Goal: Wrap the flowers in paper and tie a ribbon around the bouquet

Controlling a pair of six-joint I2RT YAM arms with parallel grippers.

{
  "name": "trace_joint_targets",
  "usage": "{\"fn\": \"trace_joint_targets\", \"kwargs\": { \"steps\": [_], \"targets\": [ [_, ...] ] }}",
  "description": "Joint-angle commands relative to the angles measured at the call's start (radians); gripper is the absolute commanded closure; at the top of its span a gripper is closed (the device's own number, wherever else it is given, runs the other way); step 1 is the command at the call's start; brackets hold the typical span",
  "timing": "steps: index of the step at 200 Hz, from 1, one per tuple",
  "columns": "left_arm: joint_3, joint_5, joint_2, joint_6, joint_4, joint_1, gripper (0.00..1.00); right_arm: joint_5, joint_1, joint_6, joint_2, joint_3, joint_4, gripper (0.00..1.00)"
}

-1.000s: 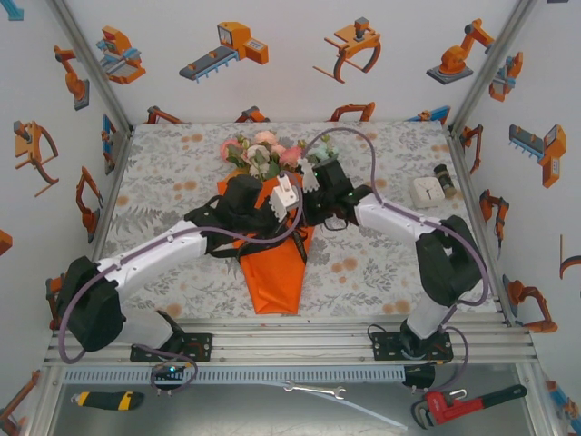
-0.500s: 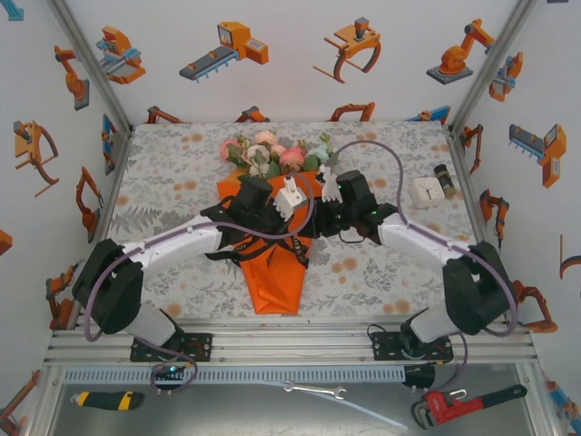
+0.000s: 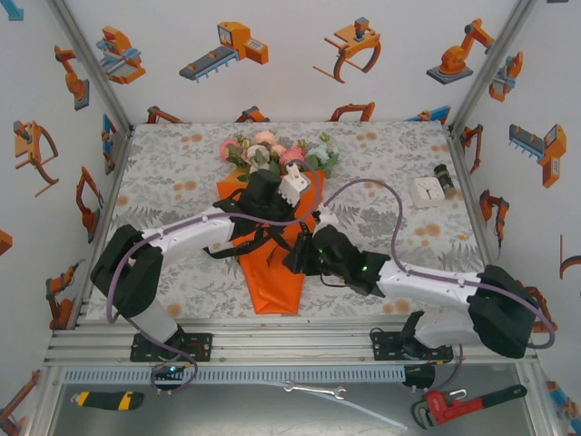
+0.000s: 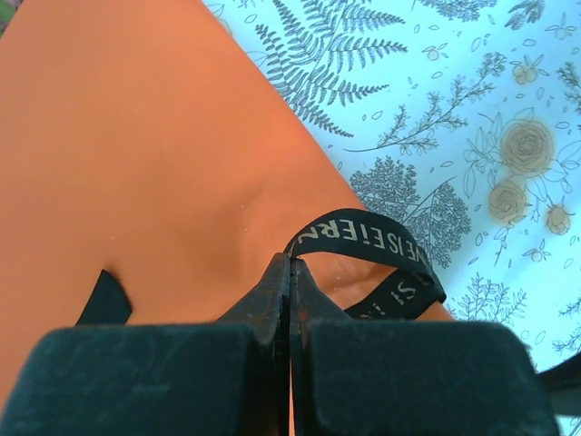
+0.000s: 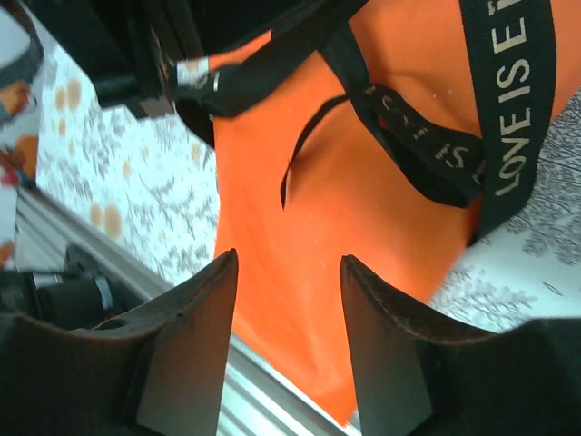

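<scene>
One ribbon, black with pale lettering, runs across the middle of the orange paper. Its loops and tails lie slack on the wrap, so I judge the tie not yet finished.

The bouquet lies flat at centre of the top view. Its tip points toward the bottom edge, and the flowers spill from the wide end at upper centre. It rests on the printed tabletop.

Left gripper: pressed together on a loop of the ribbon, just over the paper. Probably it holds that loop so the tie cannot slacken.

Right gripper: fingers apart with nothing between them, low at the cone's right edge. The lettered strand lies ahead at upper right of its view. I judge it placed to take a free end.
</scene>
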Motion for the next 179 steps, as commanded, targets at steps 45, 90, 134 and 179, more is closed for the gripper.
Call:
{"fn": "trace_joint_targets", "kwargs": {
  "steps": [45, 90, 134, 179],
  "targets": [
    [-0.020, 0.030, 0.017, -0.073, 0.062, 0.039, 1.00, 0.258, 0.026, 0.148, 0.301, 0.070, 0.346, 0.48],
    [-0.038, 0.036, 0.014, -0.080, 0.069, 0.046, 1.00, 0.239, 0.034, 0.121, 0.392, 0.138, 0.340, 0.51],
    [-0.043, 0.049, 0.020, -0.091, 0.086, 0.055, 1.00, 0.208, 0.035, 0.112, 0.445, 0.172, 0.363, 0.48],
    [-0.043, 0.048, 0.020, -0.099, 0.083, 0.059, 1.00, 0.229, 0.035, 0.086, 0.539, 0.208, 0.424, 0.67]
  ]
}}
